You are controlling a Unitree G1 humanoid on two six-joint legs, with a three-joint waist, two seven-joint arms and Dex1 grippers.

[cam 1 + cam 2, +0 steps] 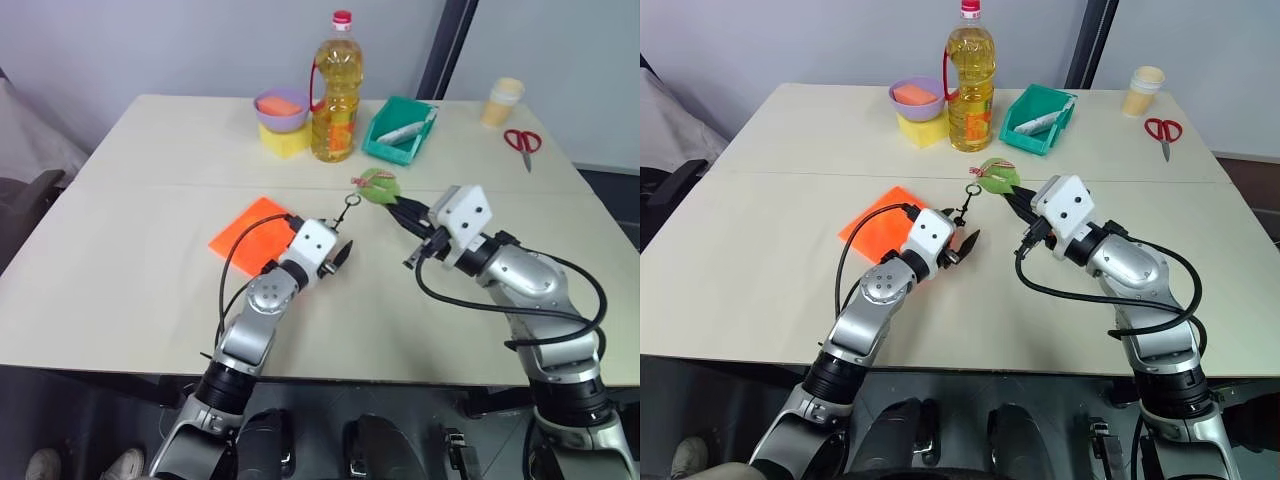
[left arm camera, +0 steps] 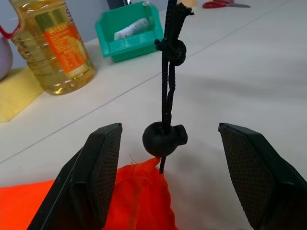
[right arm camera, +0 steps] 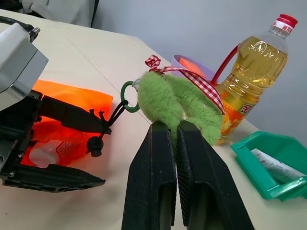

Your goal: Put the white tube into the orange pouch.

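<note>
Your left pincer [image 2: 165, 177] stands apart around the black cord stopper; your right pincer [image 3: 176, 143] is clamped on the green disc [image 3: 175, 103].

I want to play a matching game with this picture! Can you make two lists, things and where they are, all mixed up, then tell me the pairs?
Things:
1. green fuzzy disc
2. oil bottle
3. red scissors
4. black cord stopper

Places:
A. between the open fingers of the left tool
B. far right side of the table
C. pinched in the shut right tool
D. standing beside the green bin

Pairs: 1-C, 2-D, 3-B, 4-A
</note>
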